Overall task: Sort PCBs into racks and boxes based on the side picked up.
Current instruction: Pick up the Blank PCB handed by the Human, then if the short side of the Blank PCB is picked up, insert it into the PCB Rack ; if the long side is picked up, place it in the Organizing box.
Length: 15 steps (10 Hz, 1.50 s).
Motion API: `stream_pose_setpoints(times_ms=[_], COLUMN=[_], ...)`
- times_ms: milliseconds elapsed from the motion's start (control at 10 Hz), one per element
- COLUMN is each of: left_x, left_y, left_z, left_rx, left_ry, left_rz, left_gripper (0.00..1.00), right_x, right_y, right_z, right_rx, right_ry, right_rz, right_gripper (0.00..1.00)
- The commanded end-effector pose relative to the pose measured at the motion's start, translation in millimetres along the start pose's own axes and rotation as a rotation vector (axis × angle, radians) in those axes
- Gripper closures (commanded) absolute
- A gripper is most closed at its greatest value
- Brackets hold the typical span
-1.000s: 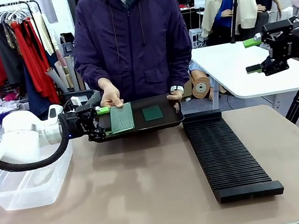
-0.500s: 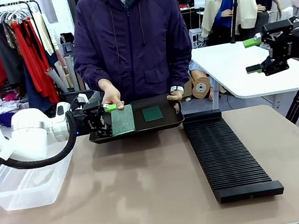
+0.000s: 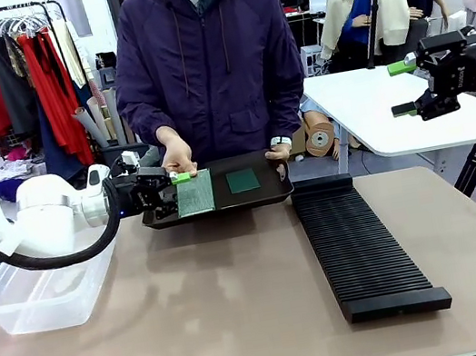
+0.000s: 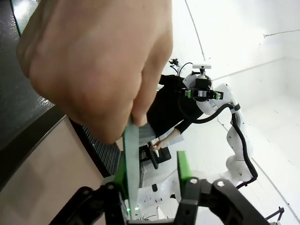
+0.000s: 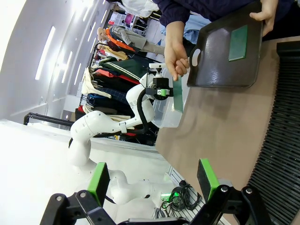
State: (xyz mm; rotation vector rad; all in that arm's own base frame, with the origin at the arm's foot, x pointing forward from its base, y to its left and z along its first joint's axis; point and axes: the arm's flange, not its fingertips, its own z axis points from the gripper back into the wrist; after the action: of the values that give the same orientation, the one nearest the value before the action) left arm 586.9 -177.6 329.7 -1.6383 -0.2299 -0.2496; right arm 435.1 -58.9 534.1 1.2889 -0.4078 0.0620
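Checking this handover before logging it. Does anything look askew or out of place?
Nothing spilled or damaged. The pale PCB, held up by the person's hand at the left end of the tray, sits off-centre in the left gripper, against one pad with a gap to the other. The darker PCB lies flat in it.

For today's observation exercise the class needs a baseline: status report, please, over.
Left gripper open astride edge of thin pale green rectangular circuit board. Right gripper open, empty, raised aside. Person's hand pinches that board, in the way.
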Motion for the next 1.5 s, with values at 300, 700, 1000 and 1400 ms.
stream_pose_setpoints(times_ms=[300,700,1000,1400], left_x=[3.1,3.7,0.5,0.5], left_y=[0.1,-1.8,0.5,0.5], left_z=[0.1,3.4,1.7,1.7], left_rx=[-0.012,-0.017,0.001,0.001], left_ry=[-0.024,-0.011,-0.004,-0.004], left_rz=[-0.010,0.000,0.001,0.001], left_gripper=[1.00,1.00,1.00,1.00], right_x=[1.7,1.7,1.7,1.7], right_y=[2.8,2.8,2.8,2.8], right_z=[0.1,0.1,0.1,0.1], right_rx=[0.007,0.007,0.007,0.007], right_ry=[0.001,0.001,0.001,0.001], right_rz=[0.008,0.008,0.008,0.008], right_gripper=[0.00,0.00,0.00,0.00])
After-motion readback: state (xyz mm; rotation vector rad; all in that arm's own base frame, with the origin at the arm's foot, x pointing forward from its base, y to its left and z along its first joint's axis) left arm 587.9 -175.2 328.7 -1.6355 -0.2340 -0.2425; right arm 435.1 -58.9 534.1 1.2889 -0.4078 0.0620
